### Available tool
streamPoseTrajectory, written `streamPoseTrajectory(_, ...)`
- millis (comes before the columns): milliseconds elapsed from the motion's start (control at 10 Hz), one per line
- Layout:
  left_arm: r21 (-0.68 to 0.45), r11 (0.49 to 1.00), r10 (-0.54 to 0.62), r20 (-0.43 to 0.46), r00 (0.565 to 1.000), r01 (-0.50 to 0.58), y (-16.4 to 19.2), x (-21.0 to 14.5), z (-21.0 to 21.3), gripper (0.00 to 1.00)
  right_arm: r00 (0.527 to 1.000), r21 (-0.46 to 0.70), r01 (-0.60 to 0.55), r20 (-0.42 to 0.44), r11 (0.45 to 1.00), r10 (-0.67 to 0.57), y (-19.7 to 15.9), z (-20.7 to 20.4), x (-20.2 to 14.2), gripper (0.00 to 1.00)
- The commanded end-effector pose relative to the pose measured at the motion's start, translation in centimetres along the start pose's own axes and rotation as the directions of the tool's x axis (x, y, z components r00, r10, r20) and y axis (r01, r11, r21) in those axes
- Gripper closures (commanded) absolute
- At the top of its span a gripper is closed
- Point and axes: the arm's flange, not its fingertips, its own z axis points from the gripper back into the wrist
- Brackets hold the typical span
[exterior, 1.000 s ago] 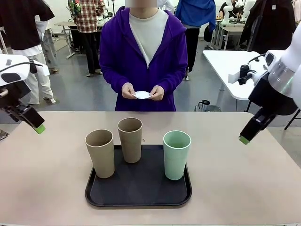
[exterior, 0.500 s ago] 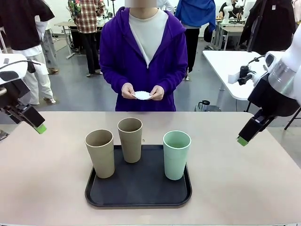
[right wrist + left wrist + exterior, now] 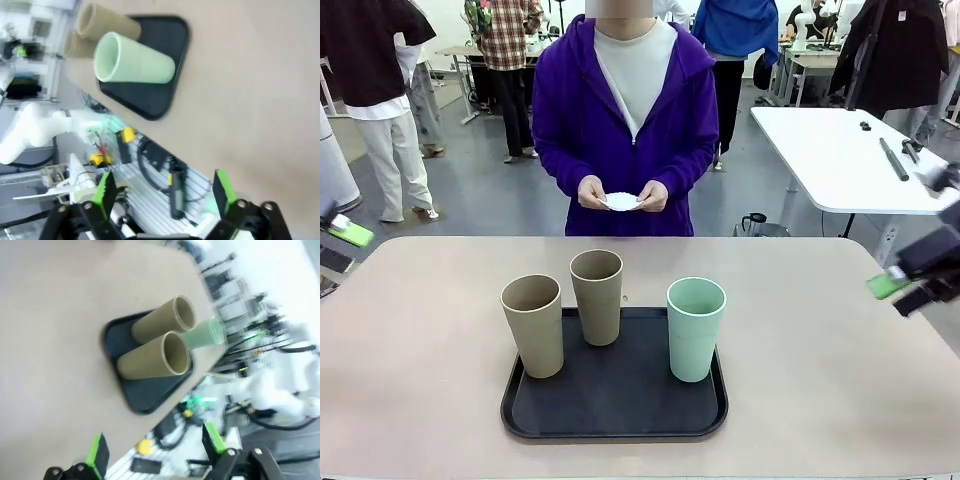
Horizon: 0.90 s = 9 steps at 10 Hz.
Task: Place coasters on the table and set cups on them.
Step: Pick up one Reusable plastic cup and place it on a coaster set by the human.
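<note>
The three cups were all standing upright on the black tray point(image 3: 615, 412), and that sat on the tan table point(image 3: 820, 390) toward the robot's side. One beige cup point(image 3: 533, 330) was at the tray's front left. The second beige cup point(image 3: 597, 300) stood just behind it and a bit to the right, really close to it. The green cup point(image 3: 696, 335) was over on the tray's right side, apart from those two.

None of the coasters point(image 3: 623, 201) were on the table. Someone in a purple hoodie stood across the table with the person's hands point(image 3: 655, 196) holding the little white pieces at waist height. I couldn't tell how many were in there.

In its wrist view, the left gripper point(image 3: 155, 450) had its fingers spread wide with nothing between them, well away from the tray. From the front it sat past the table's far left corner. The right gripper point(image 3: 165, 192) was the same deal, spread and empty. It looked blurry by the table's right edge in the front view, also well clear of the cups.
</note>
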Motion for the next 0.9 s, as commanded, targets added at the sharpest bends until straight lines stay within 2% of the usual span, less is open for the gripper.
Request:
streamPoseTrajectory(0,-0.459,0.841,0.348,0.053,0.936,-0.286,5.8,0.5,2.3,0.0,0.898,0.445,0.34,0.107,0.828,-0.426,-5.7,-2.2,-3.1,0.0)
streamPoseTrajectory(200,-0.474,0.818,0.427,0.12,0.896,-0.326,8.8,-1.1,4.8,0.0,0.858,0.534,0.351,0.145,0.769,-0.492,-7.8,-0.5,-4.5,0.0)
streamPoseTrajectory(500,-0.47,0.799,0.498,0.165,0.851,-0.376,10.8,-2.0,6.4,0.0,0.823,0.607,0.298,0.228,0.737,-0.52,-8.6,3.2,-5.9,0.0)
streamPoseTrajectory(800,-0.458,0.779,0.546,0.16,0.823,-0.428,12.0,-2.4,6.2,0.0,0.831,0.601,0.3,0.217,0.741,-0.512,-8.2,4.7,-6.3,0.0)
